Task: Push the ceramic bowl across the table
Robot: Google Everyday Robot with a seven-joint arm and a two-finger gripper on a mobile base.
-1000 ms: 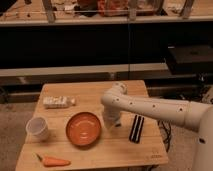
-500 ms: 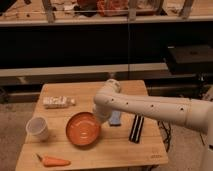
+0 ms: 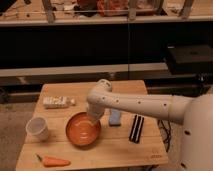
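One relation steers your push: the hand point(image 3: 95, 119), its grip impossible to tell, sits at the far right rim of the ceramic bowl point(image 3: 80, 133) on the counter point(image 3: 117, 150), so the bowl lies toward the carrot point(image 3: 52, 161).

Smooth white tubular arm point(image 3: 142, 104), dotted with small dark specks, swells into a bulky white body point(image 3: 197, 135) lower right; pale end effector point(image 3: 95, 119) mid-frame.

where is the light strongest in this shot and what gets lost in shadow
Camera view: brightest along the top shelf; warm, soft light on the table and ceramic bowl, no harsh glare; the gripper, at the bowl's far rim, is dim under the arm; the band behind the table is nearly black.
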